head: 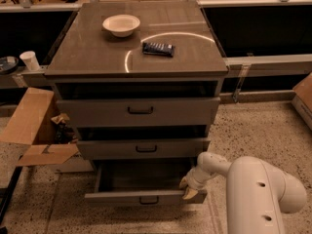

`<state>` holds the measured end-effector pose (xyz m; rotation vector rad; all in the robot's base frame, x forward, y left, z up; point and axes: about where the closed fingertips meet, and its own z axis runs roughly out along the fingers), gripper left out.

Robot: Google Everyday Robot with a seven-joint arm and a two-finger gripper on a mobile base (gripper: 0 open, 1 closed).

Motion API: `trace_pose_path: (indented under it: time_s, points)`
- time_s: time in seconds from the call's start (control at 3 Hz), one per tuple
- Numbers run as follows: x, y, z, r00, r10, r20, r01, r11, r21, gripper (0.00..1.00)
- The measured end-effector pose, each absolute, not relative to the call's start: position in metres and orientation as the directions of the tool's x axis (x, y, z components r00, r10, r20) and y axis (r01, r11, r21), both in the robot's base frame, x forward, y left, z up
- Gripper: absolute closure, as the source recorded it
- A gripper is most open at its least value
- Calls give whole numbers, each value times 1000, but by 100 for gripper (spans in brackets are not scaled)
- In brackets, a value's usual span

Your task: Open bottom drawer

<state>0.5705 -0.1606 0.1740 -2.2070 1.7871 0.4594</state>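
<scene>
The bottom drawer [117, 197] of the grey-brown cabinet is pulled out a good way, showing its plain grey inside. Its flat front carries a small black bar handle [148, 200]. My gripper [189, 188] sits at the drawer's right front corner, at the end of my white arm [258, 189], which reaches in from the lower right. The middle drawer [141, 148] and the top drawer [139, 111] above it stand slightly out.
On the cabinet top [87, 57] are a white bowl [121, 24] and a dark packet [158, 48]. An open cardboard box [34, 130] stands on the floor at the left. A paper cup [30, 60] sits on a ledge at the far left.
</scene>
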Motion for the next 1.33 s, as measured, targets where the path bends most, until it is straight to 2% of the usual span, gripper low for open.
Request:
trace_pose_path:
  time_s: [0.33, 0.67, 1.33]
  points:
    - [570, -161, 174, 191, -895, -403, -978, -207, -6, 5]
    - [570, -161, 174, 191, -895, -403, -978, -207, -6, 0]
    - [541, -160, 142, 174, -900, -401, -971, -225, 85, 0]
